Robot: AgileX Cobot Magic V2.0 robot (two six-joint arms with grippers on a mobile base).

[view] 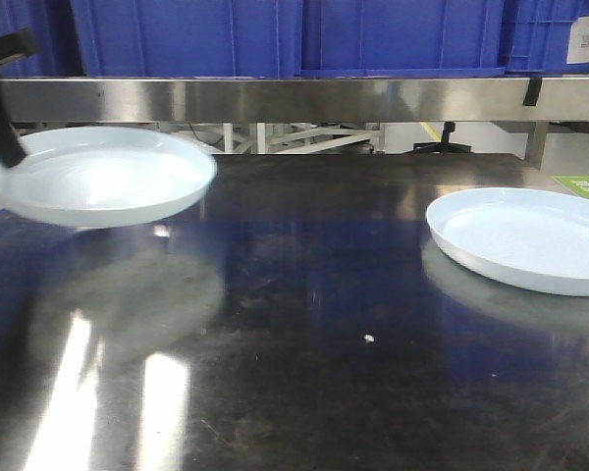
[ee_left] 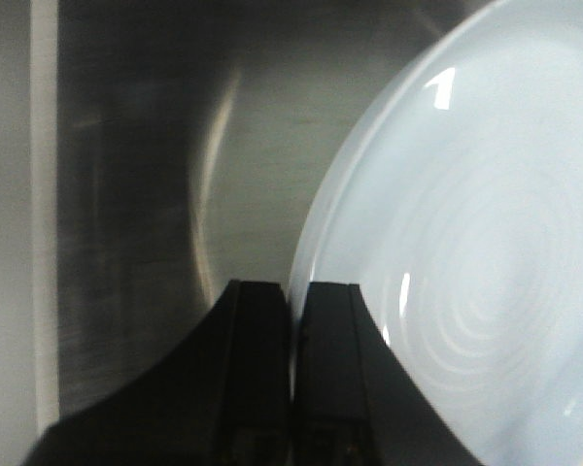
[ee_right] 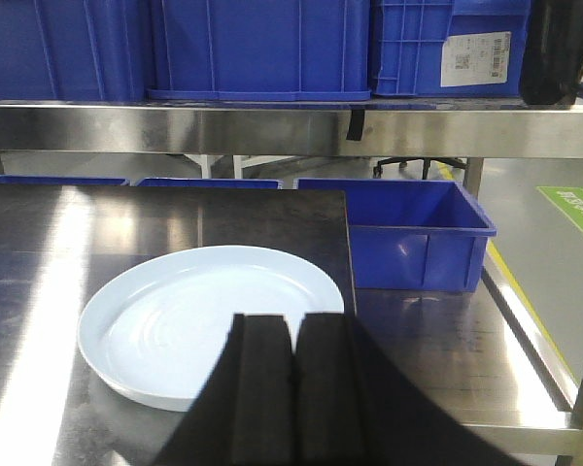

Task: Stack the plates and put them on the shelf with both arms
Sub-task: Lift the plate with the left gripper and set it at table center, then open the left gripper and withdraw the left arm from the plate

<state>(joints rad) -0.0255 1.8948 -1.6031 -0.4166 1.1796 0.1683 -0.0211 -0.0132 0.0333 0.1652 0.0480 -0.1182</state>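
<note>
Rim of glossy ringed plate (view: 98, 177) sat pinched in my left gripper (ee_left: 293, 291), clear of tabletop (view: 304, 324) — right gripper (ee_right: 291, 325) closed, empty.

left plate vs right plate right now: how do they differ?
Support: the left plate hangs clear of the tabletop, with its dim reflection below it. The right plate lies flat on the tabletop.
Grip: the left end effector pinches the left plate's rim. Nothing touches the right plate in the front view.
Shared: both are round, shallow, pale bluish-white and glossy, with rings inside.
</note>
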